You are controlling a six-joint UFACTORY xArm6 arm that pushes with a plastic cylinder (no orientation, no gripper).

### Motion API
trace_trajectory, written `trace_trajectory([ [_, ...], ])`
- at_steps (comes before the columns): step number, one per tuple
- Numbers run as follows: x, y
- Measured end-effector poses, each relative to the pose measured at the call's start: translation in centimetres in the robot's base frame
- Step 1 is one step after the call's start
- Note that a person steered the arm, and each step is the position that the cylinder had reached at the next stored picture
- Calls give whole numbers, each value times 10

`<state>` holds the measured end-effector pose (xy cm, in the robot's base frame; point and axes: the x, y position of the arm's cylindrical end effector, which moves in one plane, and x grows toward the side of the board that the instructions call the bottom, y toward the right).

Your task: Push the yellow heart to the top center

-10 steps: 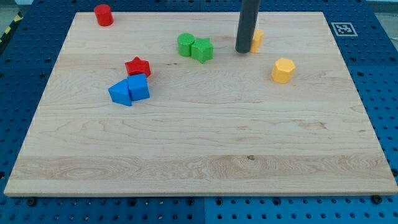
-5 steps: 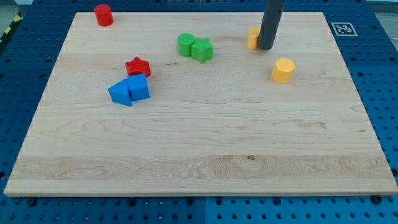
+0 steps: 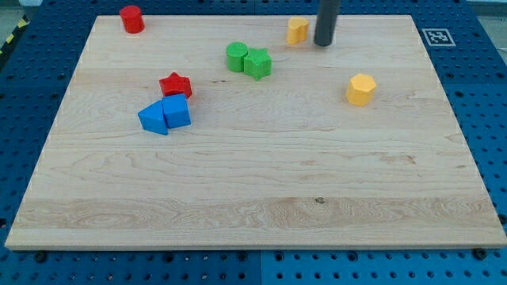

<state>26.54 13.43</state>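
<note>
My tip (image 3: 323, 44) rests on the surface near the view's top, a little right of center. The dark rod rises straight up from it and leaves the view's top edge.

Red cylinder (image 3: 131, 18) at counter (image 3: 253, 198) top-left. Two green blocks (image 3: 248, 60) touching. Red star (image 3: 175, 84) just above two touching blue blocks (image 3: 165, 115). Yellow hexagon (image 3: 360, 89) at right.

Pale wooden board (image 3: 261, 174) lay on blue pegboard bench (image 3: 483, 95); red cylinder (image 3: 131, 18) at top left corner; yellow heart (image 3: 297, 30) near top edge, my tip (image 3: 323, 44) just right of it; two green blocks (image 3: 248, 60) touching; red star (image 3: 175, 85) above two touching blue blocks (image 3: 165, 115); yellow hexagon (image 3: 360, 89) at right.
</note>
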Motion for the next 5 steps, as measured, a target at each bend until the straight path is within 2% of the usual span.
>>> trace_trajectory([
  [1,-12,11],
  [3,-36,-16],
  [5,-29,-43],
])
